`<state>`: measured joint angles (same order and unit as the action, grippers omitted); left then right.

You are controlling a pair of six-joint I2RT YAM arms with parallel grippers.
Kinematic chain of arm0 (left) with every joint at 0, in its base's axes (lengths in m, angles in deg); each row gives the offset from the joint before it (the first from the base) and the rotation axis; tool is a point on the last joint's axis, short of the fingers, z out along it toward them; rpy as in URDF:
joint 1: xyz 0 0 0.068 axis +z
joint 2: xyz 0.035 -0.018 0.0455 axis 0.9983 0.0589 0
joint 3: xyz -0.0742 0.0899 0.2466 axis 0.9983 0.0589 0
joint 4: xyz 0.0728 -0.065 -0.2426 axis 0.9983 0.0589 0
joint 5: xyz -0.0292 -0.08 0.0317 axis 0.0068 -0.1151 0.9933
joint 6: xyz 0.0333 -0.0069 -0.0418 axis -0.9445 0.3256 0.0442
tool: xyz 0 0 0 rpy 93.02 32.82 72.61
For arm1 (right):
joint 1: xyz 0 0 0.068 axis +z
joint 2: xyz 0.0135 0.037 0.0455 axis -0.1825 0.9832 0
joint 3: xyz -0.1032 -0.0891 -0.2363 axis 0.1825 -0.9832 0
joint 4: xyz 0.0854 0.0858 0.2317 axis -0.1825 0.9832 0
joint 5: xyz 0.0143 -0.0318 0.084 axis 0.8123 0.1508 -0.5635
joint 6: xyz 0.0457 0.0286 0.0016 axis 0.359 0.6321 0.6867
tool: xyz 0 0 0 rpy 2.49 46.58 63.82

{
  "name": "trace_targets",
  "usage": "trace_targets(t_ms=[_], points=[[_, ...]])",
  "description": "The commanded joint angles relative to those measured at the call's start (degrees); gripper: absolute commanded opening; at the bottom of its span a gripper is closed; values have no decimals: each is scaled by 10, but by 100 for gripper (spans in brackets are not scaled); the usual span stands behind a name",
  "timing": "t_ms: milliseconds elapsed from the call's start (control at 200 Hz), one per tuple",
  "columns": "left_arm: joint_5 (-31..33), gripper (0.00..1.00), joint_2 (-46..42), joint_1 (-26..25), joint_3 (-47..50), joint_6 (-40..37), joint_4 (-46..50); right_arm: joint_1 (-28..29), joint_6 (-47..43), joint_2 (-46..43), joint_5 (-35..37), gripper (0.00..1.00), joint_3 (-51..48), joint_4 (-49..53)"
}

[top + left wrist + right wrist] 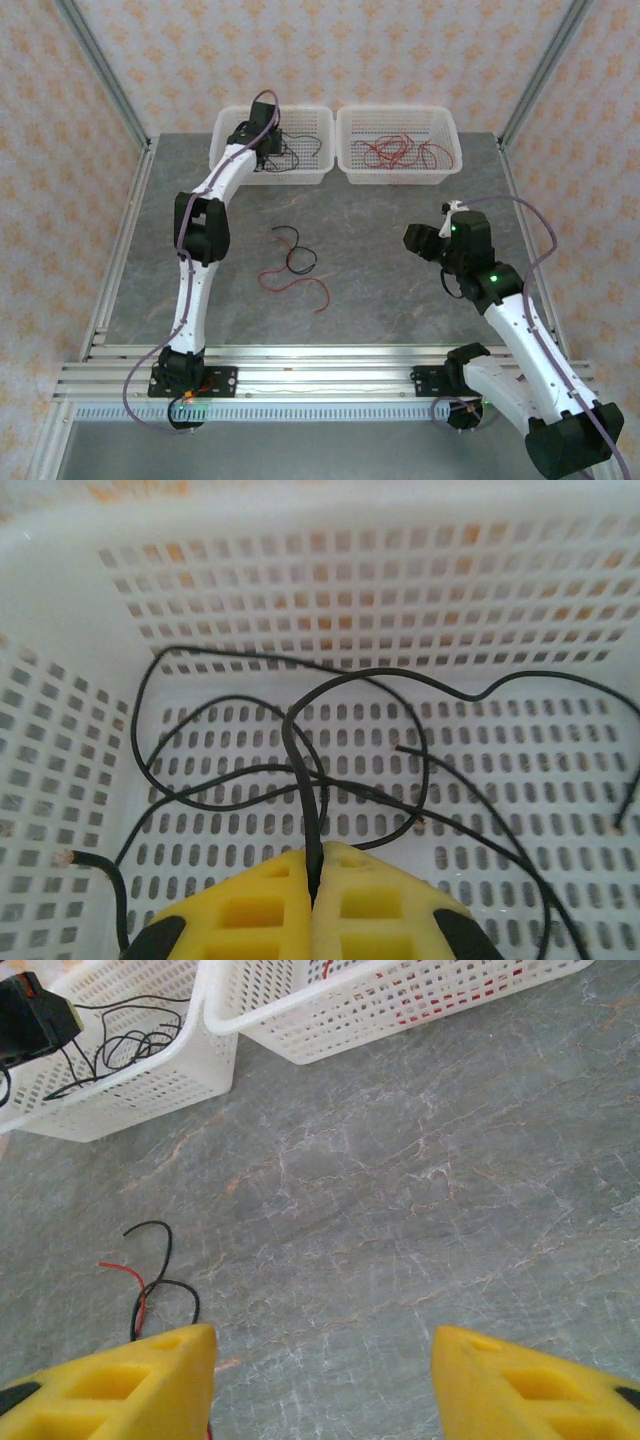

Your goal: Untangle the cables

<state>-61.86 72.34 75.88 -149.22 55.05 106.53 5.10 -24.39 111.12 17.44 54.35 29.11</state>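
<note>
Two baskets (400, 178) at far edge; cables (291, 262) centre, bare room around.

No legible text, labels, brands, numbers or signs anywhere.

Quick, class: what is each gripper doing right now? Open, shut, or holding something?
Left gripper: shut on a black wire.
Right gripper: open, holding nothing.
</note>
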Motion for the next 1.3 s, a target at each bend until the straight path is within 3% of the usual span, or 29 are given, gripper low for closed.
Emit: trace_targets(t_ms=[0,30,235,811,1061,1296], points=[[25,0,8,0,-6,9,-34,4,9,4,13,58,-7,-3],[25,0,9,1,-3,11,-38,4,9,6,12,58,-7,-4],[2,40,-7,1,1,16,-51,10,8,17,16,58,-9,-3],[-68,94,-113,1,0,30,-63,59,35,8,41,59,-28,-1],[-103,94,-186,0,37,51,-53,130,58,37,75,59,-29,-20],[-124,92,-294,-1,168,95,-53,211,77,105,95,59,-18,-56]])
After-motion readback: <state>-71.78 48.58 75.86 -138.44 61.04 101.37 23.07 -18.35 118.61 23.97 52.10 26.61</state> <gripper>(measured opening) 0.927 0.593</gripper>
